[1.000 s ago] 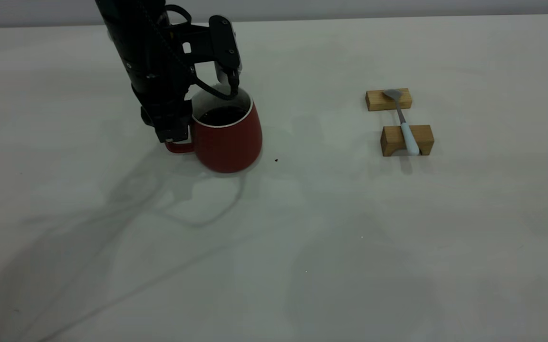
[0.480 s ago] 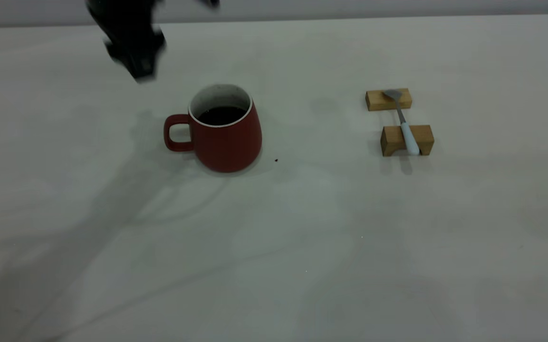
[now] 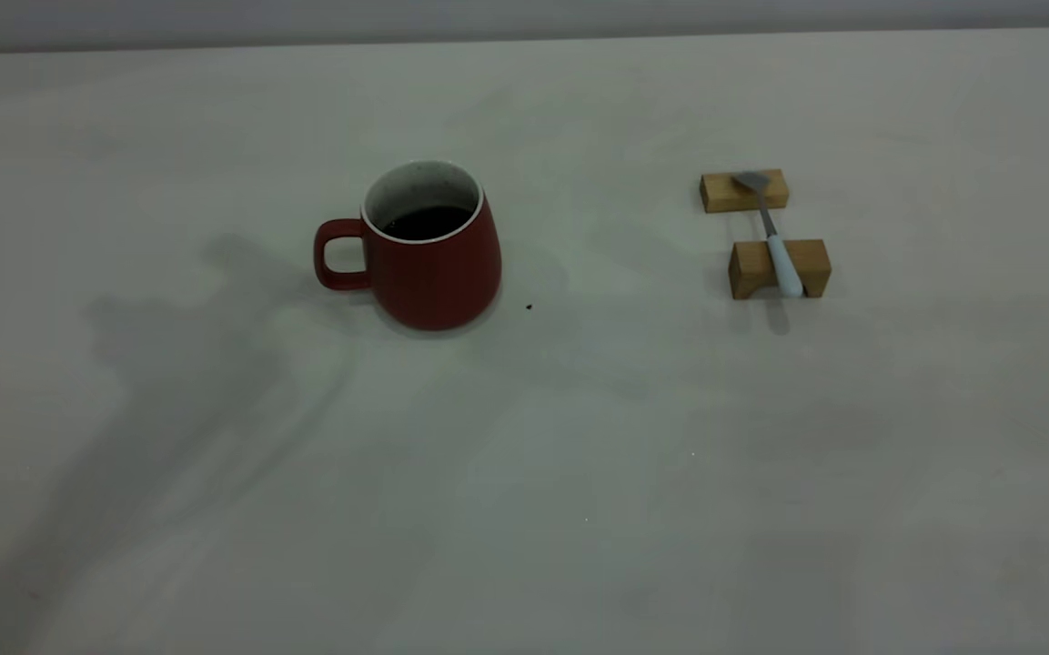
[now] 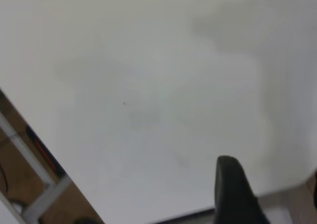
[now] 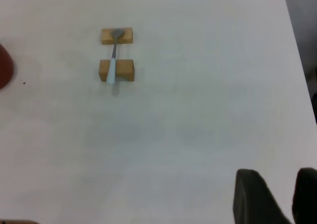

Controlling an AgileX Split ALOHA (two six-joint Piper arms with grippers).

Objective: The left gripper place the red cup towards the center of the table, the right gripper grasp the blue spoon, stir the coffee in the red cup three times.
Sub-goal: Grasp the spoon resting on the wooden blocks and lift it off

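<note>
Hovering above a bare stretch of the table (image 3: 579, 473), my left gripper (image 4: 271, 177) holds nothing; one black finger (image 4: 233, 194) shows plainly, the other only as a sliver at the picture's border, so the jaws stand wide apart. One edge of the table lies below it. My right gripper (image 5: 276, 179) hangs high over the table's right side, its two fingers parted with bare tabletop showing between them, and it holds nothing either.

The red cup (image 3: 428, 250) stands upright on the table, left of the middle and closer to the far edge than the near one, with its handle towards the left edge. The coffee (image 3: 424, 221) sits dark inside it. A tiny dark speck (image 3: 529, 307) lies just beside its base.

The blue spoon (image 3: 777, 246) rests across two wooden blocks (image 3: 779, 268), well apart from the cup towards the right edge, with its bowl on the farther block and its pale handle over the nearer.
</note>
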